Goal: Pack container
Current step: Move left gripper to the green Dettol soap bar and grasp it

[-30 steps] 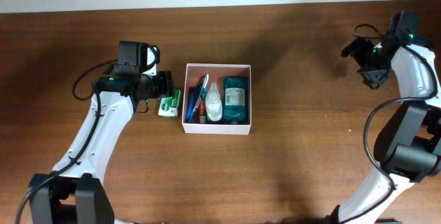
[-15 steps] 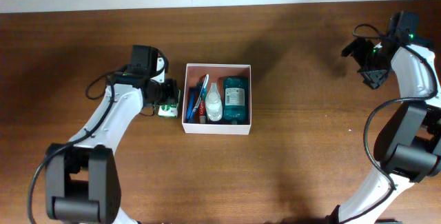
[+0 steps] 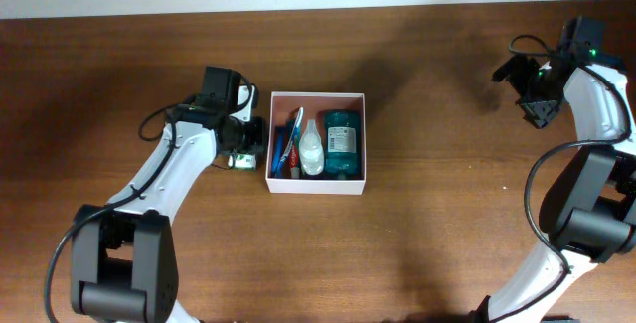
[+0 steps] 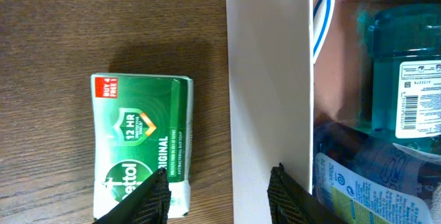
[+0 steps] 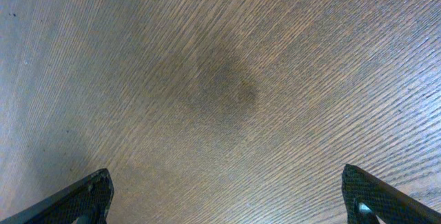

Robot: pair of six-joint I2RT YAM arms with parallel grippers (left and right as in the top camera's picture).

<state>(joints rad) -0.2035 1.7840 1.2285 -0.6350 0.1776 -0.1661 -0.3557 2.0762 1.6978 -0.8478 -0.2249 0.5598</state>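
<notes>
The container (image 3: 315,186) sits at the middle of the counter (image 3: 447,243), a little nearer the far edge than the near one, its white walls square to the edges. From overhead I see all that lies in it: a teal bottle (image 3: 339,142) on the right, a clear bottle (image 3: 312,148) beside it, then toothpaste (image 3: 292,134), a toothbrush, and a blue item (image 3: 278,146) against the left wall that I cannot name.

My left gripper (image 3: 248,144) hangs just outside that left wall, and from above its body covers most of the soap carton (image 4: 141,141). My left wrist camera shows what the overhead cannot: the green carton lies flat on the wood, just beside the wall but apart from it. My fingers (image 4: 148,200) are spread, one over the carton's end and the other over the wall's top edge, gripping nothing.

My right gripper (image 5: 231,207) is near the far right corner, fingers wide apart over bare wood. Only the overhead shows where it is.
</notes>
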